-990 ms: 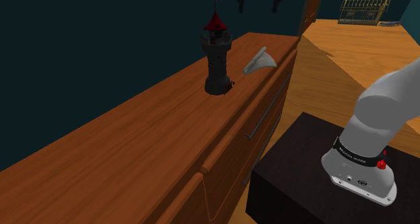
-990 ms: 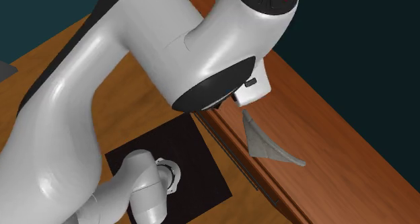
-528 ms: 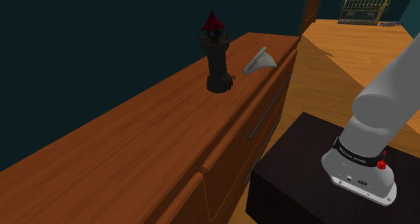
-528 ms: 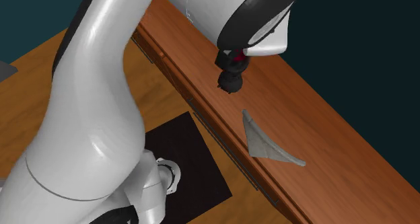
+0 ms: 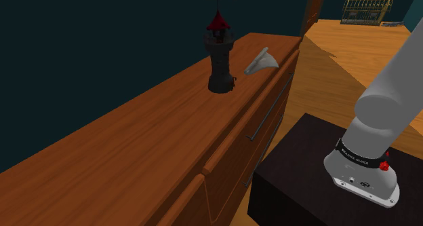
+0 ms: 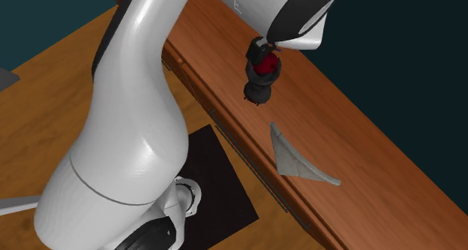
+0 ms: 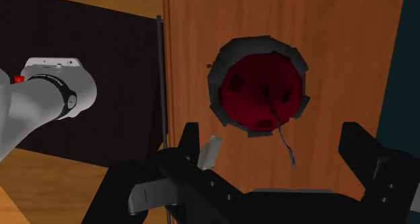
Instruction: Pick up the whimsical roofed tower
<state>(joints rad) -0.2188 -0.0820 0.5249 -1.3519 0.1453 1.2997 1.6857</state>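
Keeping the gripper (image 7: 274,140) wide open, fingers (image 7: 190,143) far apart & gripping nothing. Hanging it right over the tower (image 5: 218,58), looking straight down on the red roof (image 7: 259,98) w/ the thin flag pole (image 7: 281,136) poking up between the fingers, not touching them. Sliding over vs. a sec ago: in the shoulder view, starting off to the right of the roof tip, moving left bit by bit, now sitting just about centred above the flag. Swinging the big white arm (image 6: 127,136) aside too in the second exterior view, so uncovering the tower, hidden behind it a sec ago. Having bumped the tower a sec ago, tipping it: now upright again in nearly the same spot on the brown wood dresser top (image 5: 135,143), w/ a grey curved cone-like thing (image 5: 261,62) lying near it. Meaning, prob.: lining-up nearly done, grab not yet begun; needing to go straight down next & squeeze the dark body under the roof. Looking for words: finding tiny white letters on the black band (image 5: 356,156) round the arm's base, above the black stand (image 5: 291,191), but too small to read. Finding no other labels.
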